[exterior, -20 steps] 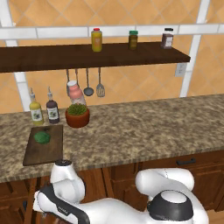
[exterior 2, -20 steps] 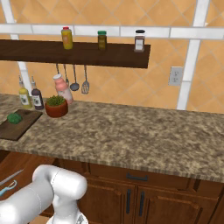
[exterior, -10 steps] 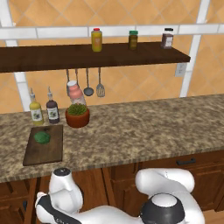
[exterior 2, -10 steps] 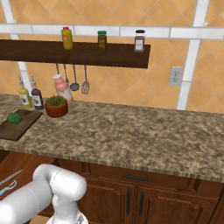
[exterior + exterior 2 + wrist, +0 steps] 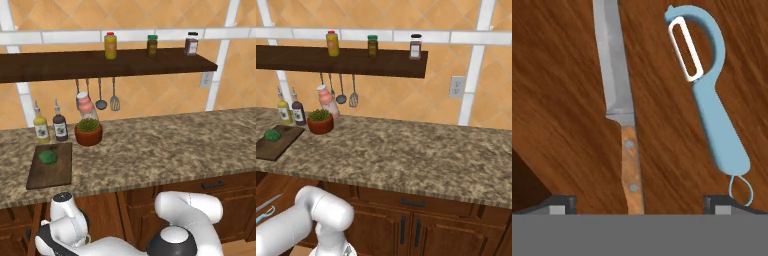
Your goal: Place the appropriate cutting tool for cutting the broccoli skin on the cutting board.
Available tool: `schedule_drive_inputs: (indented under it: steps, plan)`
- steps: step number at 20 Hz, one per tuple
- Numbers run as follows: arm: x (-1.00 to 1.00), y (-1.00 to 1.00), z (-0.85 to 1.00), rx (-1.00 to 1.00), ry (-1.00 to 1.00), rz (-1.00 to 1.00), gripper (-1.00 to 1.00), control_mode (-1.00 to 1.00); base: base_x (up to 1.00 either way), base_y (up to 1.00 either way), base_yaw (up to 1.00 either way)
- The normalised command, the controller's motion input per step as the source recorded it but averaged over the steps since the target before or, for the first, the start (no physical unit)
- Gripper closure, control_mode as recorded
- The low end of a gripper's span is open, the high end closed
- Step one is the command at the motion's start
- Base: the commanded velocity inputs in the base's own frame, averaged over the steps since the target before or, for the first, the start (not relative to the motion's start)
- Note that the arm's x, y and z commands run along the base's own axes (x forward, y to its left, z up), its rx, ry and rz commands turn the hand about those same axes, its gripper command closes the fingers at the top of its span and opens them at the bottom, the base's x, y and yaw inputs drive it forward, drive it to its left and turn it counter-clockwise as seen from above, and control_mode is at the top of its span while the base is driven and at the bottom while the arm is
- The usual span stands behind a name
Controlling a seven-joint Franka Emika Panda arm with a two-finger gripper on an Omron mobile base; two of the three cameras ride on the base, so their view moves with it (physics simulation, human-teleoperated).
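Your arm is folded low in front of the base: in the left base view its white links and dark joints bend down and to the left beneath the counter's edge, and in the right base view a rounded white link fills the lower left corner. In the hand view, your gripper (image 5: 640,205) has its jaws spread wide, one dark fingertip near each bottom corner. Nothing sits clamped between those tips, and they touch nothing you can see.
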Motion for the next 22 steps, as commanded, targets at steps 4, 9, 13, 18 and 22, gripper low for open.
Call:
schedule_drive_inputs:
  steps: [4,9,13,18,22]
  plan:
    - [0.23,0.0,-0.26,-0.03,0.04,0.0,-1.0,-1.0,0.0,0.0,0.0]
    - [0.19,0.0,-0.36,-0.01,0.08,0.0,-1.0,-1.0,0.0,0.0,0.0]
    - [0.1,0.0,-0.49,0.0,0.05,0.0,-1.0,-1.0,0.0,0.0,0.0]
    - [0.05,0.03,-0.49,0.0,0.0,0.0,-1.0,-1.0,0.0,0.0,0.0]
    - [-0.07,0.21,-0.63,-0.01,0.0,0.0,1.0,-1.0,0.0,0.0,0.0]
